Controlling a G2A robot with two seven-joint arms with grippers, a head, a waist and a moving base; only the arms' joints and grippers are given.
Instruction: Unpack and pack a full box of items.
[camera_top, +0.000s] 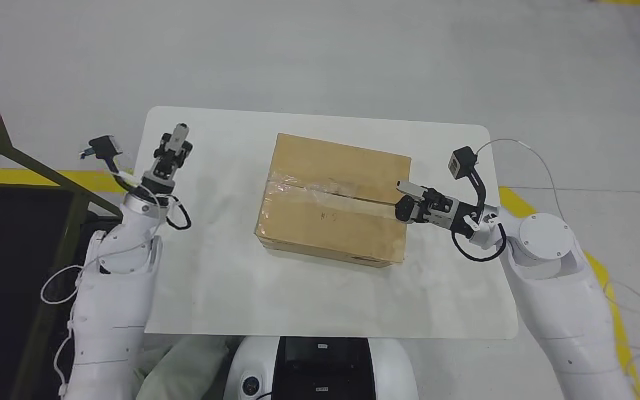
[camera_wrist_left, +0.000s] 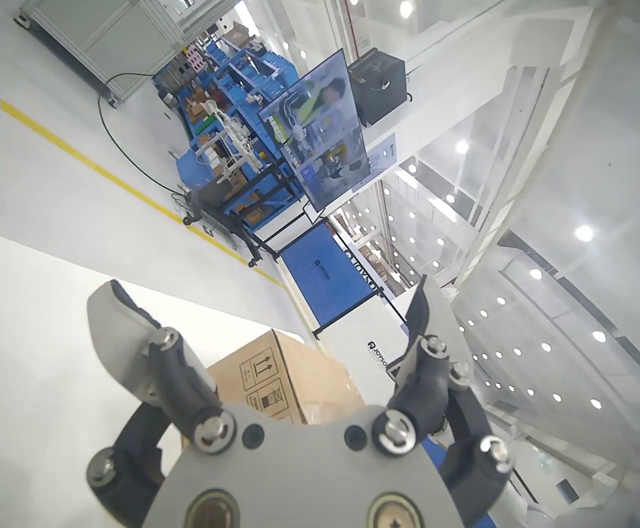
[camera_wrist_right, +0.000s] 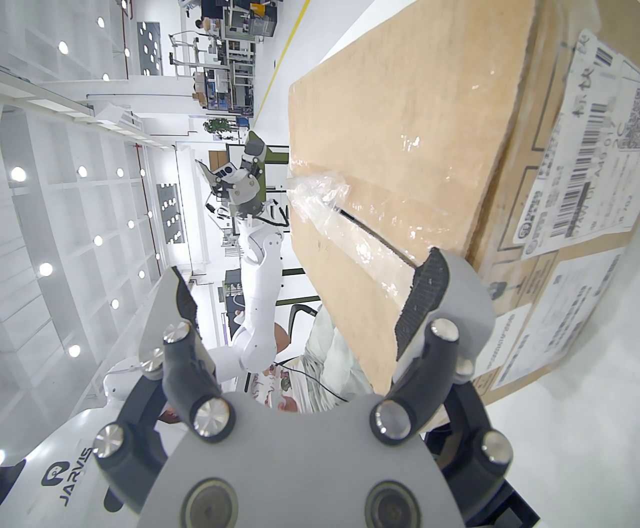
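White table (camera_top: 200, 290) carries one cardboard box (camera_top: 333, 198), flaps closed; clear tape (camera_wrist_right: 370, 240) runs along the centre seam, crumpled loose at the end far from the right gripper (camera_wrist_right: 305, 272); printed labels (camera_wrist_right: 590, 165) cover the box face nearest those jaws. Right jaws released, spread wide; the box's upper edge at the seam end lies just beside one finger (camera_wrist_right: 430, 295), contact not determinable. Left gripper (camera_wrist_left: 267, 300) likewise released; box well apart from its jaws, off to their side.
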